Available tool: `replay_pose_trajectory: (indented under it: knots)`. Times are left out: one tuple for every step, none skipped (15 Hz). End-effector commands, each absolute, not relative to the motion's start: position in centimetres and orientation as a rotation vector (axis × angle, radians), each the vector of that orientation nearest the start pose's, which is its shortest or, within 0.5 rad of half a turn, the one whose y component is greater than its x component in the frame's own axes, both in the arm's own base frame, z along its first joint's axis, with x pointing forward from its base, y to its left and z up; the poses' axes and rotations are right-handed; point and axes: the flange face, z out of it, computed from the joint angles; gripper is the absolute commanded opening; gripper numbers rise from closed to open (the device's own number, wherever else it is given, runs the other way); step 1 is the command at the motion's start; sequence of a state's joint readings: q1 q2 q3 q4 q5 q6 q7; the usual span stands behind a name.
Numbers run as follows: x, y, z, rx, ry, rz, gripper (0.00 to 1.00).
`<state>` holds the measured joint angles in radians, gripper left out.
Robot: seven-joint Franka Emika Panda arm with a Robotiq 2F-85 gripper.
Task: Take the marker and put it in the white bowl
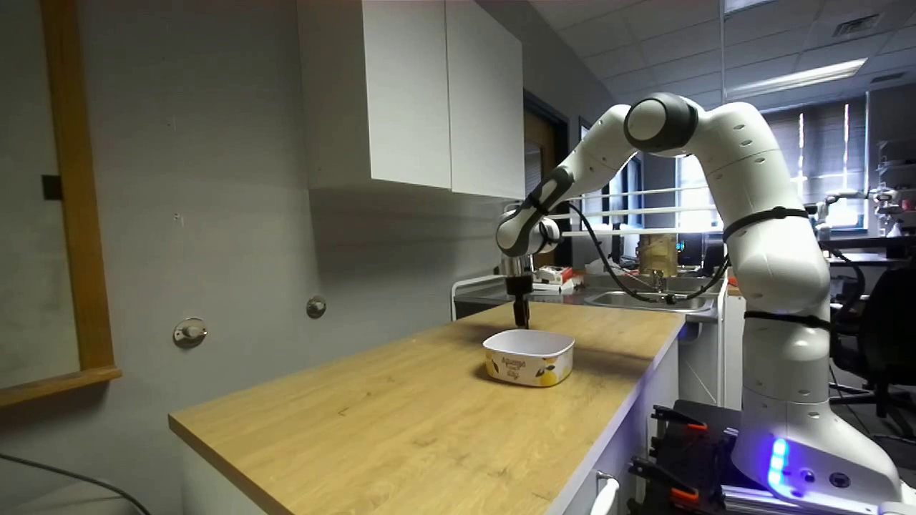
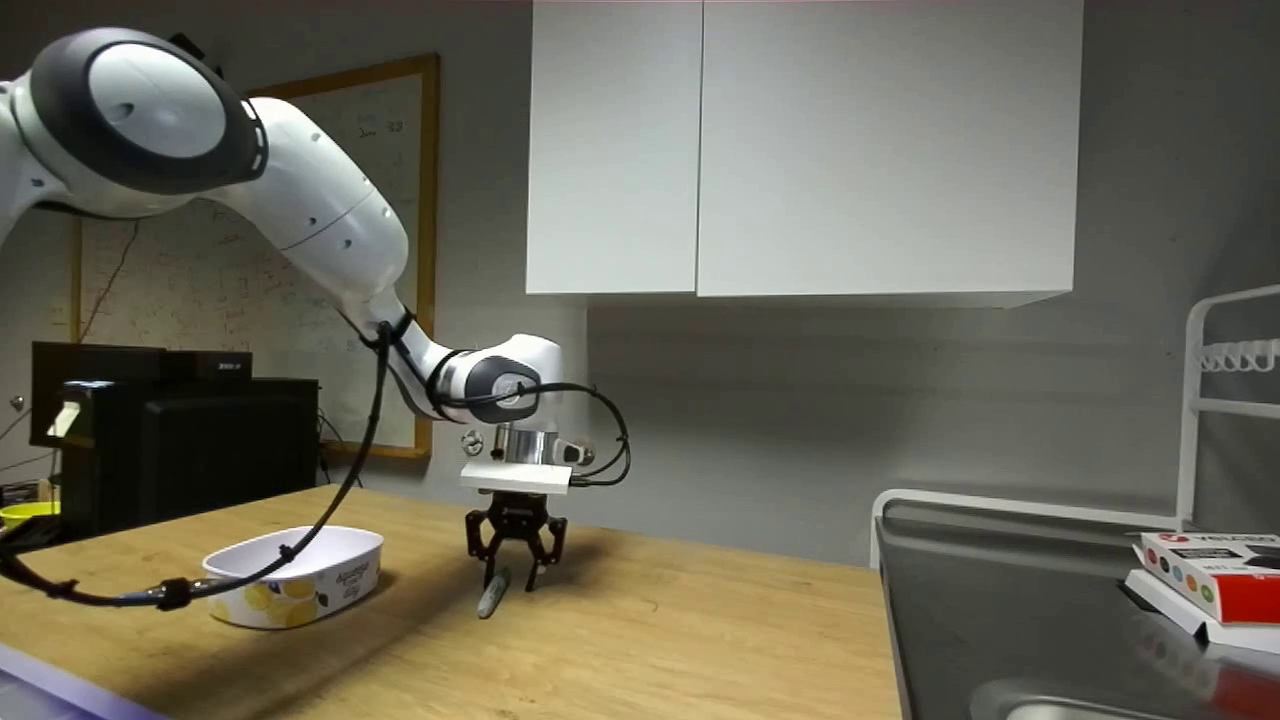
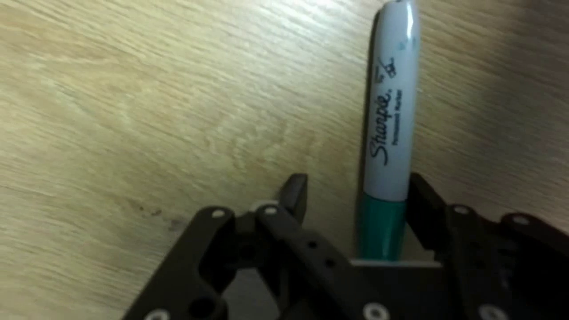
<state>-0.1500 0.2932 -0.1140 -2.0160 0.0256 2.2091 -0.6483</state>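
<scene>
The white arm [image 1: 748, 164] arches up and over, bending down to its wrist [image 2: 530, 360] — the black gripper [image 3: 358, 198] hangs vertically beneath, its two fingers [image 3: 295, 195] parted and pointing downward.

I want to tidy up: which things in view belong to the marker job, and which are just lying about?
Part of the job:
marker
white bowl
pincer

Just lying about:
red-and-white box
black chair
</scene>
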Motion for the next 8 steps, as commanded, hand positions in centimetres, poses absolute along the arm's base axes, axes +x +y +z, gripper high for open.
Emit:
replay_pose_trajectory:
  knots:
    - [56.6,-15.1,30.3,-3.059,-0.591,0.191,0.29]
    - [56.5,-15.1,30.5,-3.064,-0.595,0.198,0.2]
    - [56.3,-15.0,30.8,-3.071,-0.598,0.205,0.14]
    - [56.2,-15.0,31.0,-3.075,-0.603,0.209,0.08]
    - [56.1,-14.9,31.2,-3.081,-0.605,0.216,0.06]
    - [55.9,-14.6,31.4,-3.091,-0.603,0.23,0.1]
    - [55.8,-14.4,31.6,-3.102,-0.595,0.239,0.11]
    - [55.7,-13.9,32.2,-3.122,-0.547,0.238,0.11]
